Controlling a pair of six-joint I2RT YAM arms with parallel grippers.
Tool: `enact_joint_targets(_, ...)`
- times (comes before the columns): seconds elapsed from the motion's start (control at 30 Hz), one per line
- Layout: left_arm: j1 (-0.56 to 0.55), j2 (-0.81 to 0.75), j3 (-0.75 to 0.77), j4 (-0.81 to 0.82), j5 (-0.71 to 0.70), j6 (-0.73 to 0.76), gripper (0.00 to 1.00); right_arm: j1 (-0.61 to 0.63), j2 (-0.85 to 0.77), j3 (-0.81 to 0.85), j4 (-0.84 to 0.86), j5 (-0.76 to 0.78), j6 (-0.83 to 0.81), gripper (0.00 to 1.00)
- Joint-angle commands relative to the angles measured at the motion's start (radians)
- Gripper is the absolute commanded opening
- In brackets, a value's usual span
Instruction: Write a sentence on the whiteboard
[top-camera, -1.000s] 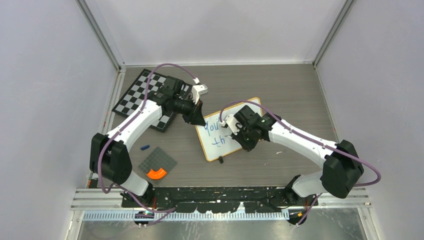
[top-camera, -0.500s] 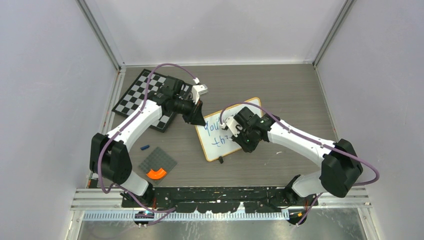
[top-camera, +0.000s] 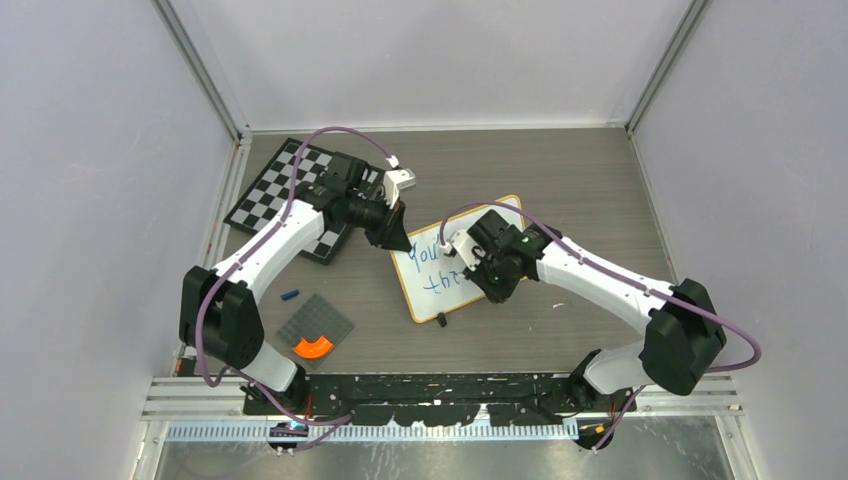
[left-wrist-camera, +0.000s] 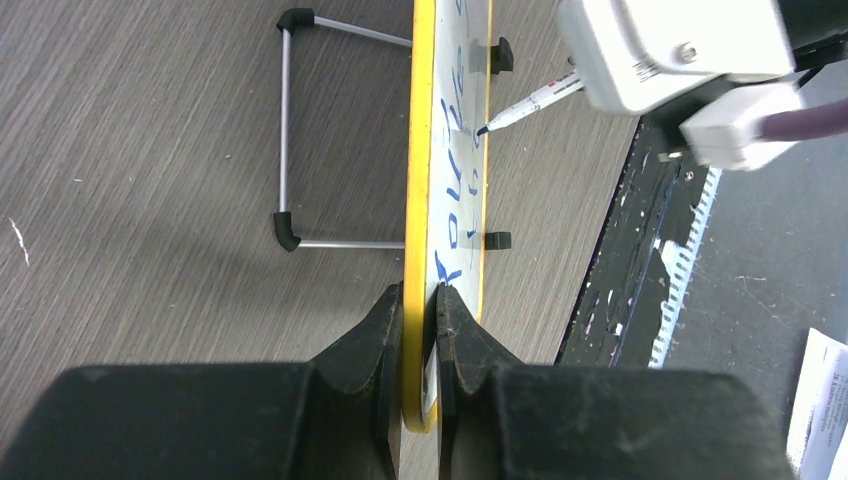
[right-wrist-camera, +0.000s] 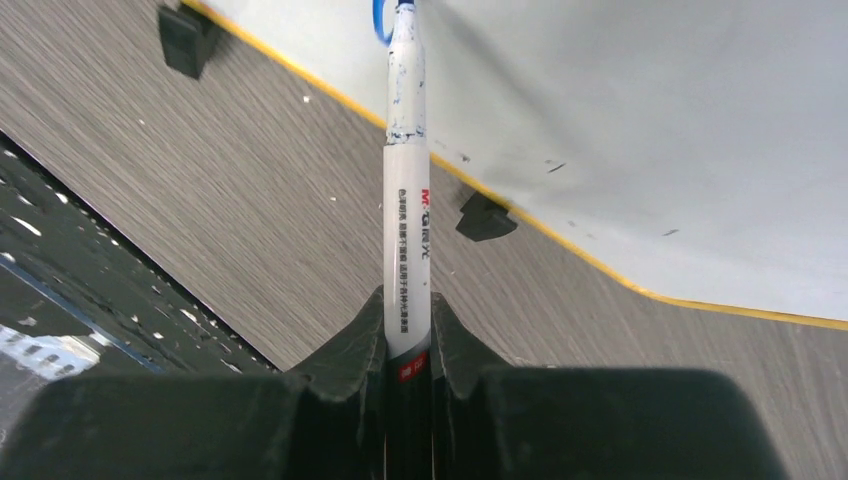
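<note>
The whiteboard (top-camera: 432, 290), white with a yellow frame and black clip feet, stands tilted mid-table with blue writing on it. My left gripper (top-camera: 396, 240) is shut on its far left corner; in the left wrist view the fingers clamp the yellow frame edge (left-wrist-camera: 420, 200). My right gripper (top-camera: 478, 275) is shut on a white marker (right-wrist-camera: 405, 250), which also shows in the left wrist view (left-wrist-camera: 528, 103). The marker's blue tip touches the board surface (right-wrist-camera: 620, 130) near a blue stroke.
A black-and-white chessboard (top-camera: 285, 195) lies at the back left under my left arm. A grey square plate (top-camera: 316, 324) with an orange piece (top-camera: 313, 347) and a small blue object (top-camera: 290, 295) sit front left. A wire stand (left-wrist-camera: 290, 130) props the board up from behind.
My right gripper with the marker shifted slightly left and toward me over the board, then back. The left arm has not moved.
</note>
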Motion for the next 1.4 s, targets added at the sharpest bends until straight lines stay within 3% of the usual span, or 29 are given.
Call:
enact_joint_targets(0.0,0.003,0.002,-0.023,0.015,-0.105,0.079,0.0,0.0,-0.06,0.096,-0.003,-0.019,0.004,0.0)
enact_joint_targets(0.53,0.003,-0.007,-0.029,0.007,-0.113,0.091,0.0,0.0,0.021,0.06,0.032,0.026,-0.011,0.0)
enact_joint_targets(1.03,0.003,-0.008,-0.032,0.014,-0.108,0.087,0.0,-0.02,-0.1,0.047,0.013,-0.026,0.029,0.0)
enact_joint_targets(1.37,0.003,-0.016,-0.042,0.019,-0.108,0.087,0.0,-0.048,-0.088,-0.005,0.022,0.015,0.018,0.0)
